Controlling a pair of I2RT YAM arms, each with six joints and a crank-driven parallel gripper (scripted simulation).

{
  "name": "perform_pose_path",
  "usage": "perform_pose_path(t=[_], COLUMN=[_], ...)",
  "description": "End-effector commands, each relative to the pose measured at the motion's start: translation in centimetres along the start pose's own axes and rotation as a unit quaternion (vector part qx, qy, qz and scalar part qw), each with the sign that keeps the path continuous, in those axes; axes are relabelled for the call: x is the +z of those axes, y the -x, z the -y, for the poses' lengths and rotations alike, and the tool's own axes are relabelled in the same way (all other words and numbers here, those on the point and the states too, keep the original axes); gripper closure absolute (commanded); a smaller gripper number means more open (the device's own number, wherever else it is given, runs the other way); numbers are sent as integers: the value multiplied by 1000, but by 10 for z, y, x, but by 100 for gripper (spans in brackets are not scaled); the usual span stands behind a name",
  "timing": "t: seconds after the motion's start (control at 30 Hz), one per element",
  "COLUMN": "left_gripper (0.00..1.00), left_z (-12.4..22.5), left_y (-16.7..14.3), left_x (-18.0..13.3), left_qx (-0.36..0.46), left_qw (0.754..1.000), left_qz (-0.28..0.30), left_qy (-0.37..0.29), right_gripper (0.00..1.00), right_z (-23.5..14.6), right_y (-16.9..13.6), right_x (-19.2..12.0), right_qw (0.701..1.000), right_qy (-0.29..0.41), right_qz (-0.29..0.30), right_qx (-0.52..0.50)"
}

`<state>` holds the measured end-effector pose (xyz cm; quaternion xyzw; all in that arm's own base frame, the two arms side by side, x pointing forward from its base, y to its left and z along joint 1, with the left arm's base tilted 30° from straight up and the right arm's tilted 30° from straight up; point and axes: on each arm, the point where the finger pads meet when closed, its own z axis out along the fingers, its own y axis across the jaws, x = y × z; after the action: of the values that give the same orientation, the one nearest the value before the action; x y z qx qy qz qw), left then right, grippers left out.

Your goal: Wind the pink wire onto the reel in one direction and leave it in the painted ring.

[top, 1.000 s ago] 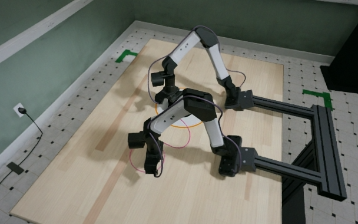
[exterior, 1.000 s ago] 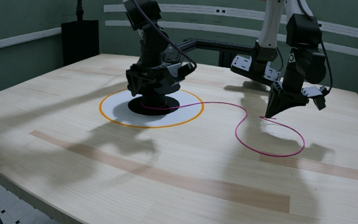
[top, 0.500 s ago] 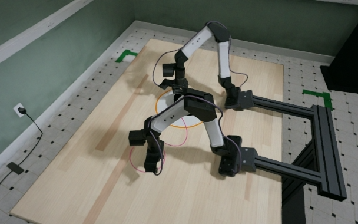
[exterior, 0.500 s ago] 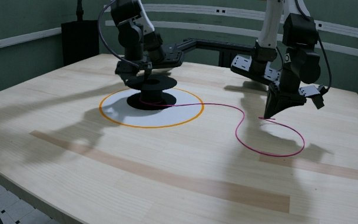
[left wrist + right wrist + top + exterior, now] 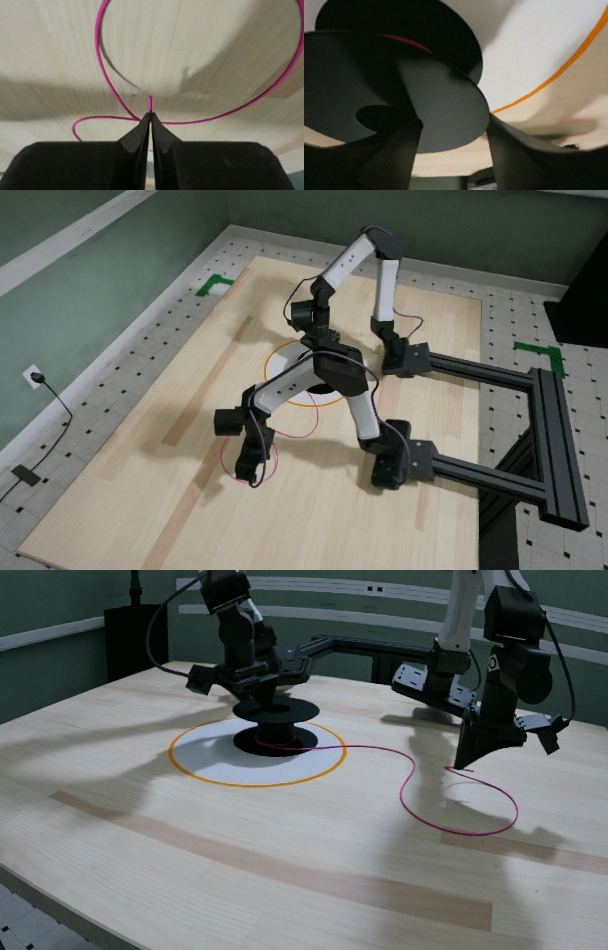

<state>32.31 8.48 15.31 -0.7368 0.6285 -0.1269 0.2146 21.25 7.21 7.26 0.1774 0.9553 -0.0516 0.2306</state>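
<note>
Inside the painted ring point(image 5: 312, 406) point(image 5: 257, 786) point(image 5: 552, 79), the right pincer point(image 5: 320, 340) point(image 5: 265, 707) point(image 5: 453, 114) grips the reel point(image 5: 320, 389) point(image 5: 276, 732) point(image 5: 448, 102); the left pincer point(image 5: 246, 480) point(image 5: 457, 767) point(image 5: 150, 114) clamps the pink wire point(image 5: 318, 417) point(image 5: 401, 795) point(image 5: 97, 38) point(image 5: 408, 41).

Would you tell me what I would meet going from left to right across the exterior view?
A black cabinet → the reel → the pair of dark sockets on the wall strip → the left gripper.

Both arms bend, claws pointing down: the left claw point(image 5: 246, 478) point(image 5: 457, 767) point(image 5: 150, 114) pinched shut, the right claw point(image 5: 316, 342) point(image 5: 266, 706) point(image 5: 453, 114) partly spread, its wrist slightly tilted.
</note>
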Motion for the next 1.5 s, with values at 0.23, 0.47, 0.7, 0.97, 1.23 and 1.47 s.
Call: perform_pose_path(t=[0.23,0.47,0.7,0.97,1.23,1.47], left_gripper=[100,100,100,100,100,100], left_z=[-11,-5,0,0,-4,-5], left_y=[-6,-6,-3,-1,0,0], left_x=[9,8,6,6,8,9], left_qx=[-33,-75,-75,-69,-69,-64], left_qw=[999,997,997,997,997,998], left_qz=[-41,-27,-27,-27,-27,-27], left_qy=[11,7,7,6,6,6], right_gripper=[42,27,15,15,15,15], right_z=[-16,-15,-25,-22,-20,-23], right_y=[14,15,11,16,17,35], right_x=[2,2,0,-45,-52,-46], right_qw=[944,944,944,944,951,983], right_qy=[3,3,3,3,3,0], right_qz=[22,22,22,22,22,22], right_qx=[330,330,330,330,307,181])
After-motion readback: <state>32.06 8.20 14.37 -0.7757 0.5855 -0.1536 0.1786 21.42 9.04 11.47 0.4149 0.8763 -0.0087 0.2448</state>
